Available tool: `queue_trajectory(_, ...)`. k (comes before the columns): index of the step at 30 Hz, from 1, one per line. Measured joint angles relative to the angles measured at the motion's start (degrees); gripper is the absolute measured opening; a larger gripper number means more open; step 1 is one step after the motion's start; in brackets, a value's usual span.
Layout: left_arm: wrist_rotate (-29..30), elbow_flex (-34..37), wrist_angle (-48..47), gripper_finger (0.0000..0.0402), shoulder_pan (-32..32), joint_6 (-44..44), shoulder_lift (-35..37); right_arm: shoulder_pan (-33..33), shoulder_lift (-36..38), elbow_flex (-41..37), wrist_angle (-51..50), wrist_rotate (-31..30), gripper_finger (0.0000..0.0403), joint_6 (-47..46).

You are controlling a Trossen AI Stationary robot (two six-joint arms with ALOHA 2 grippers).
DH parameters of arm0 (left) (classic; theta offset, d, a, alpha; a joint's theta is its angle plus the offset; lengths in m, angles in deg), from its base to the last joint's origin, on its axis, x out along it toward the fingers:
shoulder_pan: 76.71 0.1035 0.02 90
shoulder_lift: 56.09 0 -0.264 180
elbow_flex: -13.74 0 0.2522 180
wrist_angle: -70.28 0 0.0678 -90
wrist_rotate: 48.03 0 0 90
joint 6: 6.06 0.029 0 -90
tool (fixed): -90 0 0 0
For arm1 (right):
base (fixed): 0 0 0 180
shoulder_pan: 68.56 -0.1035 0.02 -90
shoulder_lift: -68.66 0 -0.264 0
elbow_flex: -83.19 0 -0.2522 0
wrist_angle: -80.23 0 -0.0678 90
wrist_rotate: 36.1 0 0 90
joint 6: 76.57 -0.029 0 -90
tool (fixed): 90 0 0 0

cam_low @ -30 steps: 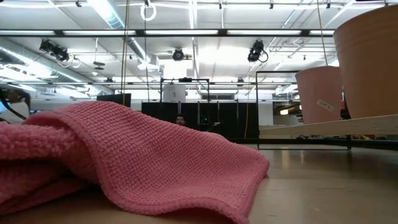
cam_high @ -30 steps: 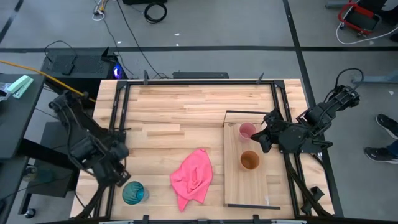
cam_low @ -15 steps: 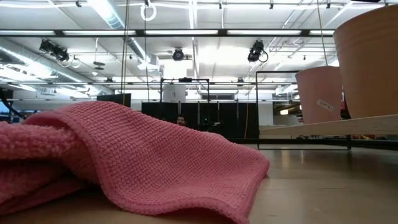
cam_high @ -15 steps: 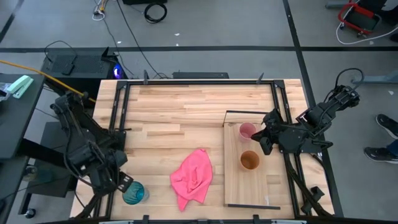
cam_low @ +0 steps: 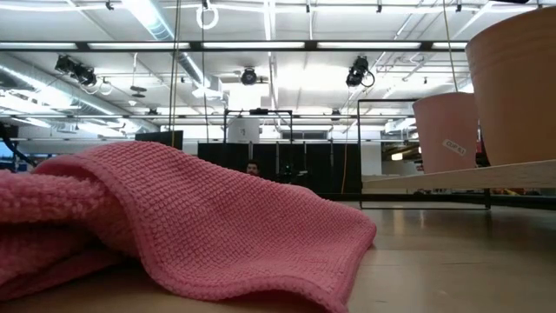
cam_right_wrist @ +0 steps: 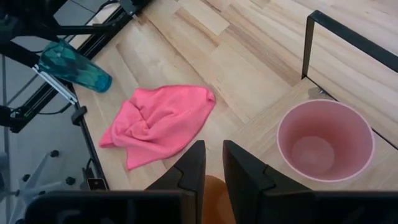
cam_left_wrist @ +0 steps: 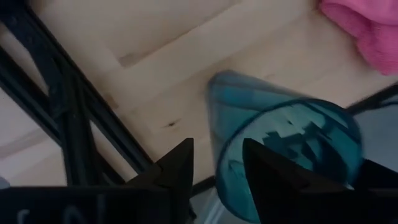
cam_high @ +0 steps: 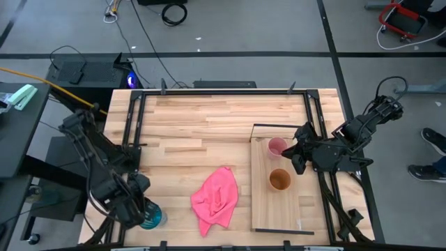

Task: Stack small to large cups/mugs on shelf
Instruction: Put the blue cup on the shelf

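High view: my left tool (cam_high: 136, 211) is at the near-left corner of the bench (cam_high: 209, 118), right at the teal cup (cam_high: 152, 217). In the left wrist view the cup (cam_left_wrist: 280, 149) looks tilted, its open mouth toward the camera, its wall just beside my finger (cam_left_wrist: 264, 171). My fingers stand apart with part of the cup showing in the gap, not clamped. I cannot tell if the finger touches the cup wall.

My right tool (cam_high: 296, 150) hangs over the shelf (cam_high: 279, 209) at the right side of the bench, between the pink cup (cam_high: 277, 146) and the orange cup (cam_high: 279, 180). In the right wrist view its two fingers stand a narrow gap apart with nothing between them, the pink cup (cam_right_wrist: 325, 148) upright on the shelf just ahead, and the rim of the orange cup (cam_right_wrist: 214, 198) beneath.

Pink and orange cups stand on the shelf side by side, apart, not nested. Black wire frame (cam_high: 279, 127) rises at the shelf's far end. Pink cloth (cam_high: 214, 199) lies crumpled on the bench between the teal cup and the shelf, touching neither.
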Motion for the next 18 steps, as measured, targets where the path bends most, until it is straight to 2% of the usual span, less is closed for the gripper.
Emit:
queue_trajectory(9,0.02,0.00,0.41,0.0150,0.00,0.20,-3.16,0.00,0.00,0.00,0.02,0.02,0.0064,-0.04)
queue_trajectory(18,0.00,0.00,0.69,0.0116,0.00,0.00,-3.81,0.02,0.00,0.00,0.02,0.02,0.0064,-0.07)
